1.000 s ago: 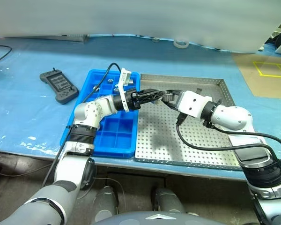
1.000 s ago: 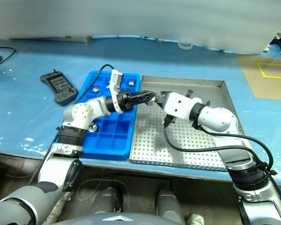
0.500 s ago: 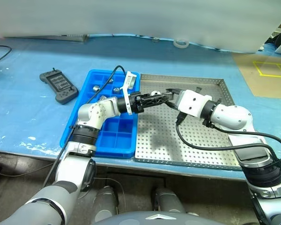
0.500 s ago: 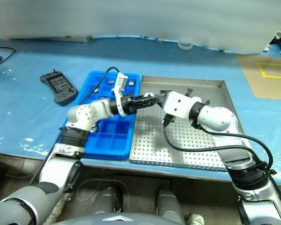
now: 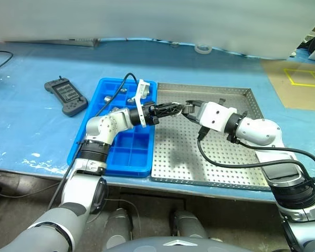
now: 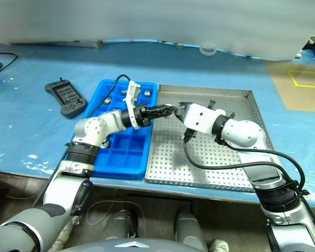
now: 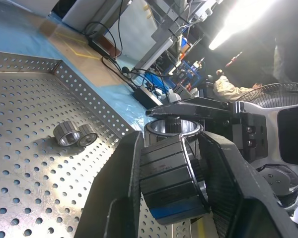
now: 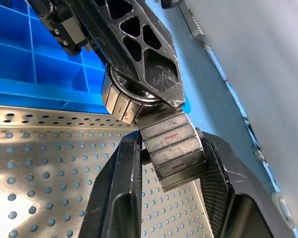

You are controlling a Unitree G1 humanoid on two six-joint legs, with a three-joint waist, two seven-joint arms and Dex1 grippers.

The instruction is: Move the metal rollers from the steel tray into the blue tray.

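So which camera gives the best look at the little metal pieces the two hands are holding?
The right wrist view: the roller sits close up between that hand's black fingers. The left wrist view shows a roller between its own fingers, partly hidden. In the eye views they are too small to make out.

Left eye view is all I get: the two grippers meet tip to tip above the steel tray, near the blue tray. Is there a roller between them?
Observer: Yes. The left wrist view shows two metal rollers, each a ring with a shiny bore, at the tips of the left gripper and the right gripper.
Operator: Is the left gripper shut on one?
Observer: It looks so. The right wrist view shows a left finger lying right against the roller's side.
Operator: Any rollers left in the steel tray?
Observer: Two more rollers lie side by side, touching, on the steel tray by its rim.
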